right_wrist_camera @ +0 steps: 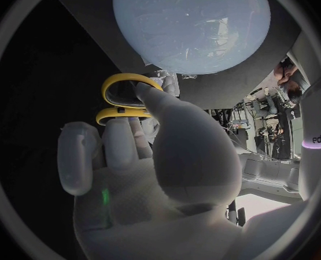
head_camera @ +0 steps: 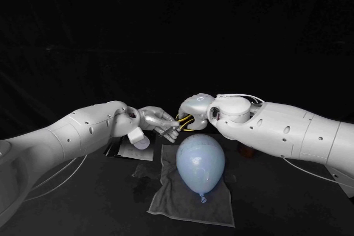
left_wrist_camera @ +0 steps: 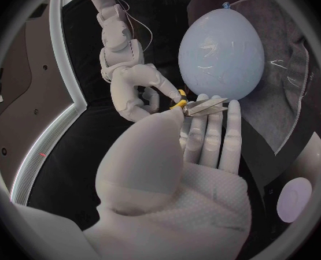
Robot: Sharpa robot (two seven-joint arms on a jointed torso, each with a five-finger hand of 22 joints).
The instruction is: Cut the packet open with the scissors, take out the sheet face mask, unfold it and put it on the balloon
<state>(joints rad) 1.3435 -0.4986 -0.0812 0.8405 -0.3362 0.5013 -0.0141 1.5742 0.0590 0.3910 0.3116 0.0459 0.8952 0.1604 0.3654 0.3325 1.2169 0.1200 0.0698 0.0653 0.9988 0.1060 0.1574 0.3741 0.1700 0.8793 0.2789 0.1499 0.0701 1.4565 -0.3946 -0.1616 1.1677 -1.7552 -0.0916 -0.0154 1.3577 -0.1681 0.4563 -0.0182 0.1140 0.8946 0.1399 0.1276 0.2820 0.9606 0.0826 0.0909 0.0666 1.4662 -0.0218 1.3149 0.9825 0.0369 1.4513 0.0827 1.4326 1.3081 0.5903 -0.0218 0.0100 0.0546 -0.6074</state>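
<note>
while both hands meet over the middle of the black table (head_camera: pixel 295 210), the scissors (head_camera: pixel 183 123) hang between them, off the surface and just beyond the round end of the balloon (head_camera: pixel 200 163). the left hand (head_camera: pixel 156 119) has the blade end: in the left wrist view its fingers (left_wrist_camera: pixel 212 136) stand straight and pressed side by side, and the thumb tip closes against them with the metal blades (left_wrist_camera: pixel 206 105) pinched at the fingertips. the right hand (head_camera: pixel 195 105) has the handle end: in the right wrist view its thumb reaches into one of the yellow loops (right_wrist_camera: pixel 124 92), and the other fingers (right_wrist_camera: pixel 120 141) lie close together behind the second loop. the pale blue balloon lies on its side on a grey cloth (head_camera: pixel 193 208), knot toward the robot, with neither hand touching it. a flat packet (head_camera: pixel 131 151) lies on the table beside the cloth's far left corner, below the left wrist, well apart from the scissors.
</note>
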